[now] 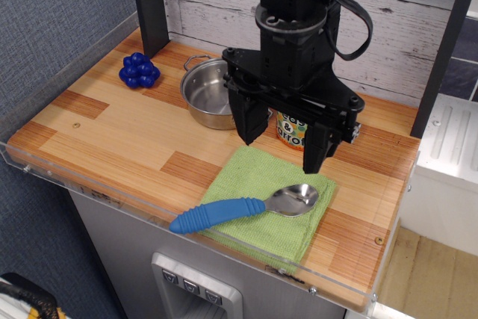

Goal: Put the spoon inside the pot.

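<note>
The spoon (246,208) lies on a green cloth (269,199) near the table's front edge. Its shiny metal bowl points right and its ribbed bright-blue handle points left, past the cloth's edge. The steel pot (209,95) stands empty behind the cloth, to the left, with a wire loop handle at its back. My black gripper (284,140) hangs open above the back of the cloth, between pot and spoon. Its two fingers point down and are wide apart, holding nothing.
A tin with coloured dots (291,131) stands behind the gripper, partly hidden by it. A dark-blue berry-cluster toy (139,71) sits at the back left. A clear plastic rim (97,188) edges the table's front and left. A dark post (152,5) stands at the back left.
</note>
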